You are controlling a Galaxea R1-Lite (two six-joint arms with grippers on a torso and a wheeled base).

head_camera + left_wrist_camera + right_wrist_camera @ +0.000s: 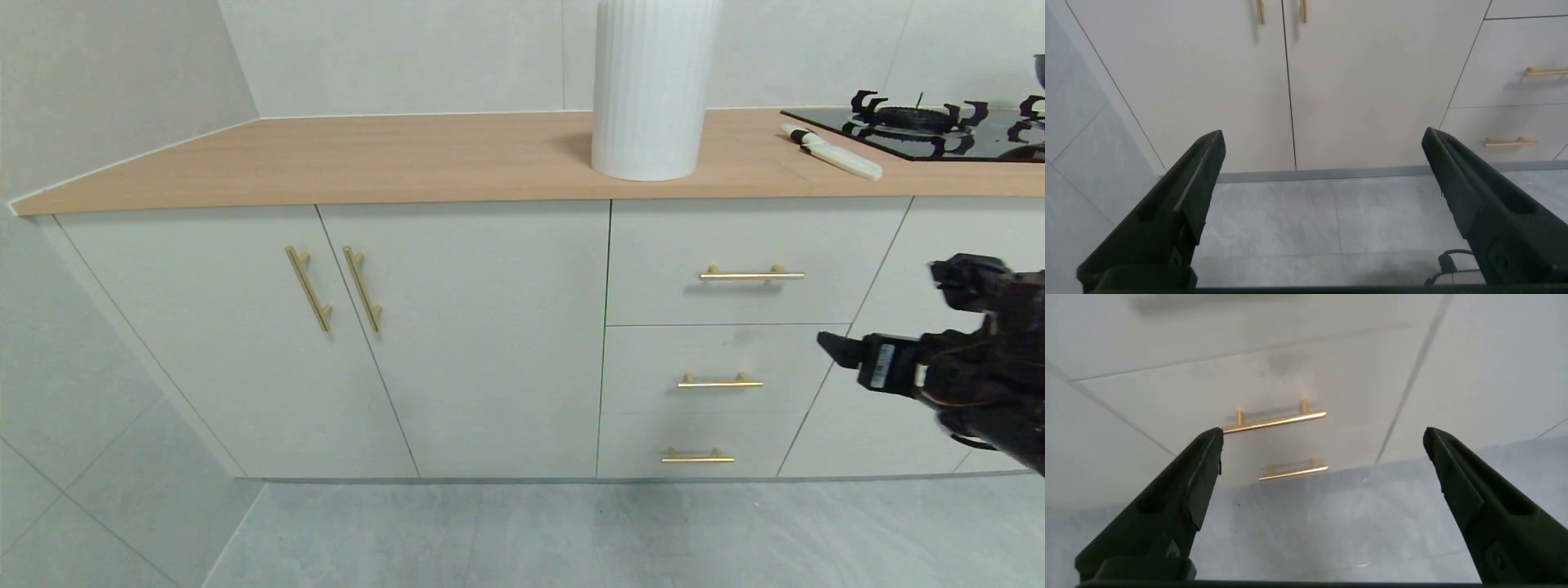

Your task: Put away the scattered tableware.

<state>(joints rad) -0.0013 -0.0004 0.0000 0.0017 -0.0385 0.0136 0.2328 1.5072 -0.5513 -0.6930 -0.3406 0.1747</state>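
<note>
Below the worktop [367, 159], before the drawers [653, 261], my right claw [886, 306] hangs wide and empty, nearer than my equally wide left claw [1323, 143] to the white knife [831, 151] up at the worktop's right end by the hob [922, 135], its long axis far-left to near-right.

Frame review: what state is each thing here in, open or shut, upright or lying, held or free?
cabinet doors: both shut.
top drawer: shut.
middle drawer: shut.
bottom drawer: shut.
white ribbed container: upright on the countertop.
knife: lying flat on the countertop beside the hob, free.
left gripper: open, holding nothing.
right gripper: open, holding nothing.
</note>
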